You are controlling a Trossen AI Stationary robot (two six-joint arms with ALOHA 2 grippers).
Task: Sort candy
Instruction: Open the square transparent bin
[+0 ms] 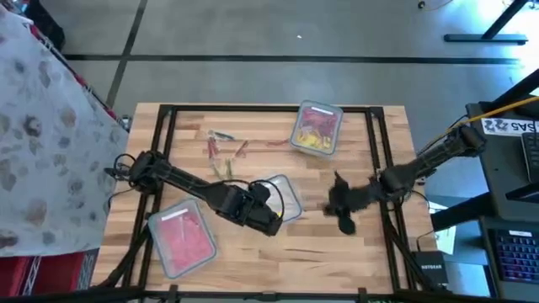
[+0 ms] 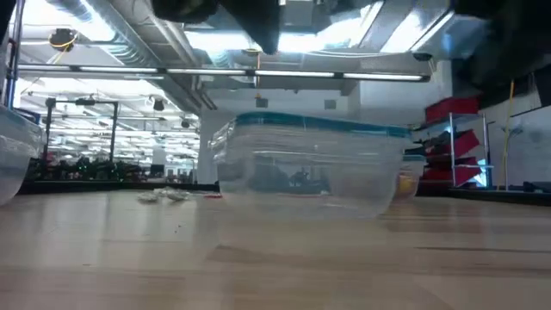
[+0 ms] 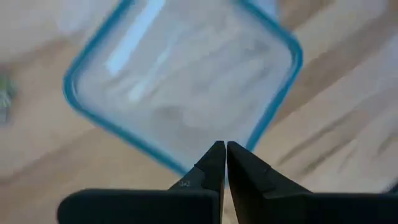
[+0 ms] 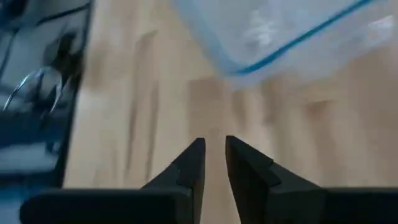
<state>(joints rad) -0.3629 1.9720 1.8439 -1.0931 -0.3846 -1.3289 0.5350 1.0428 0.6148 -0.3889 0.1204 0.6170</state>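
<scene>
Loose candy in shiny wrappers lies on the wooden table, far left of centre, and shows small in the low view. A clear container with a blue rim stands mid-table. My left gripper hovers above its near-left edge, shut, with nothing between the fingers. My right gripper hangs to the right of that container, its fingers a little apart and empty. A container of mixed red-pink and yellow candy stands at the far edge. A container of red-pink candy stands near left.
Black frame rails run along the table's left, right and far sides. Bare wood lies in front of the middle container. A patterned cloth hangs left of the table, and a keyboard sits off to the right.
</scene>
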